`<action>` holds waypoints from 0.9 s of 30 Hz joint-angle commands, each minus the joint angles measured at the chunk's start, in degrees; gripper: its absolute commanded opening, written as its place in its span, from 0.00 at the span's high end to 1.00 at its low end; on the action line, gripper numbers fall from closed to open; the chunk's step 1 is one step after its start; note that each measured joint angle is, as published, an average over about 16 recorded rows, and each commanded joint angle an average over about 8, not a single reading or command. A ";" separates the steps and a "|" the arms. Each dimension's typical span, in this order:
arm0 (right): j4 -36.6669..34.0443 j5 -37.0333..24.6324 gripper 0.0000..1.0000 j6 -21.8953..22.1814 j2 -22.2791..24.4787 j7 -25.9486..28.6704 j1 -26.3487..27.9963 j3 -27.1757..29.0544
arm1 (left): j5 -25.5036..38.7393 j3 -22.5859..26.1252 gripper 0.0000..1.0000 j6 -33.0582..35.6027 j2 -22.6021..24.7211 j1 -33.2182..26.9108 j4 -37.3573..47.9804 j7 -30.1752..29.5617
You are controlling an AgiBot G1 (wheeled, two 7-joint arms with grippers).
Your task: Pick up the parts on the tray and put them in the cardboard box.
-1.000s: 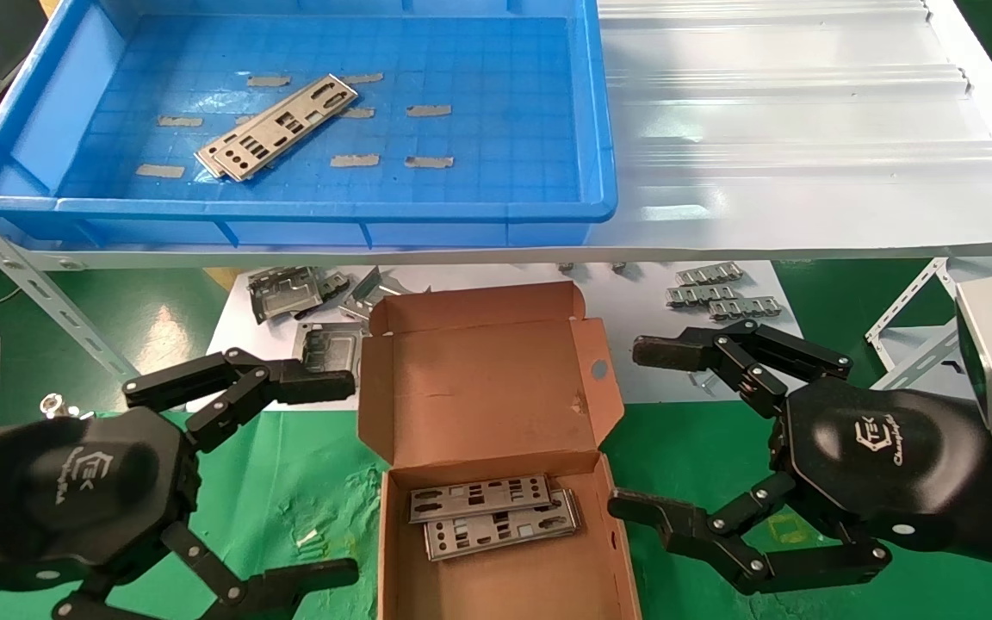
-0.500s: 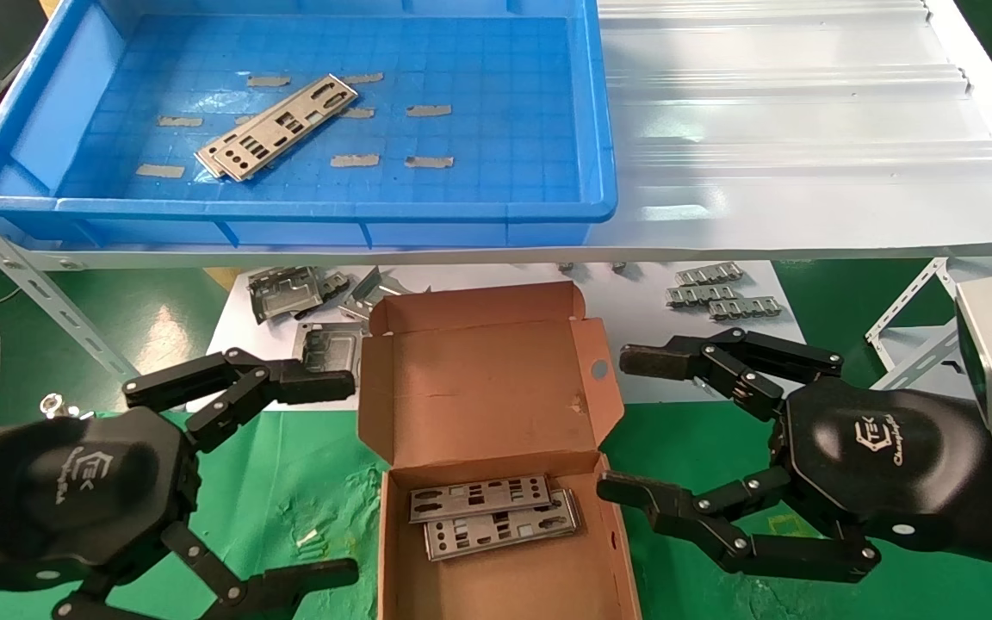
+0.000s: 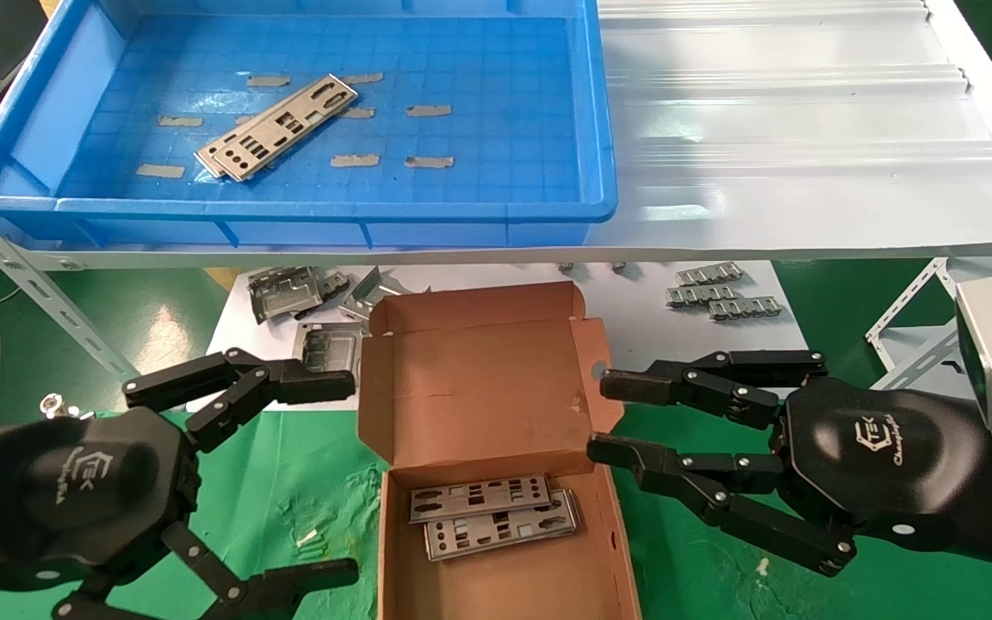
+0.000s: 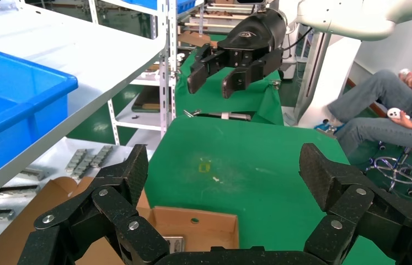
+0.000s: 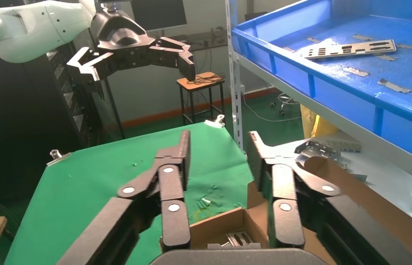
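Bright even overhead light, glare on white panel [image 3: 806, 129], soft shadows, pics sharp.

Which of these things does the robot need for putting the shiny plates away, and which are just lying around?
Needed for the job:
- parts in the tray
- parts already in the cardboard box
- right gripper, by the box's side flap
- left gripper, open, beside the box

Just lying around:
- bent grey frames
- small ribbed strips
- white panel
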 commanded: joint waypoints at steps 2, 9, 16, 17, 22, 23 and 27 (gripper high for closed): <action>0.00 0.00 1.00 0.00 0.00 0.00 0.00 0.00 | 0.00 0.00 0.00 0.00 0.00 0.00 0.00 0.00; 0.00 0.00 1.00 0.00 0.00 0.00 0.00 0.00 | 0.00 0.00 0.00 0.00 0.00 0.00 0.00 0.00; 0.00 0.00 1.00 0.00 0.00 0.00 0.00 0.00 | 0.00 0.00 0.00 0.00 0.00 0.00 0.00 0.00; 0.00 0.00 1.00 0.00 0.00 0.00 0.00 0.00 | 0.00 0.00 0.00 0.00 0.00 0.00 0.00 0.00; 0.00 0.00 1.00 0.00 0.00 0.00 0.00 0.00 | 0.00 0.00 0.00 0.00 0.00 0.00 0.00 0.00; 0.00 0.00 1.00 0.00 0.00 0.00 0.00 0.00 | 0.00 0.00 0.00 0.00 0.00 0.00 0.00 0.00; 0.00 0.00 1.00 0.00 0.00 0.00 0.00 0.00 | 0.00 0.00 0.00 0.00 0.00 0.00 0.00 0.00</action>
